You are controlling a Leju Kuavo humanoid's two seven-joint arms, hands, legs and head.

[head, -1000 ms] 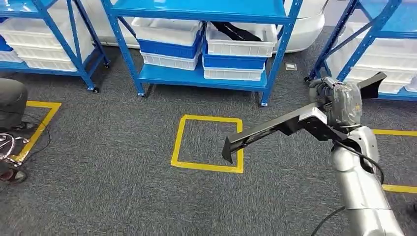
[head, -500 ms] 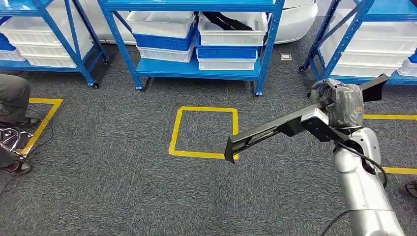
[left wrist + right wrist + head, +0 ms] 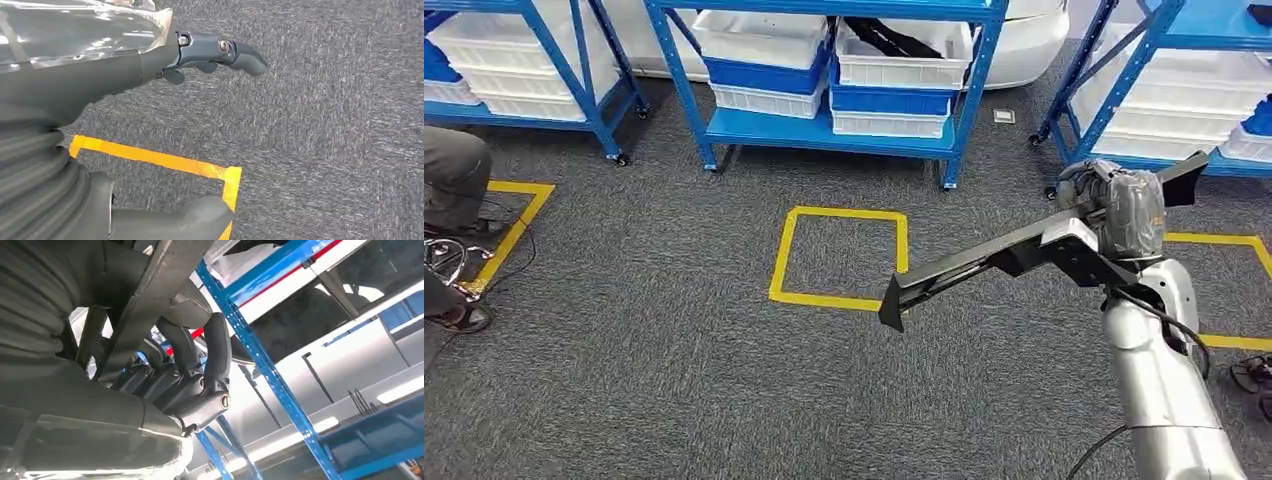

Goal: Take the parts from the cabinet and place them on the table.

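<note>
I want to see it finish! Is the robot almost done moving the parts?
About halfway with this one. Done: a long black part is out of the shelves. In hand: the right hand grips it above the carpet. Left: putting it on a table, which I can't see here. Another black part lies in a white bin.

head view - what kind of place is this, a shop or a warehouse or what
Most likely a warehouse or factory parts store. Blue steel racks hold stacked white and blue bins, yellow tape squares mark spots on the grey carpet, and the right hand holds a long black part.
</note>
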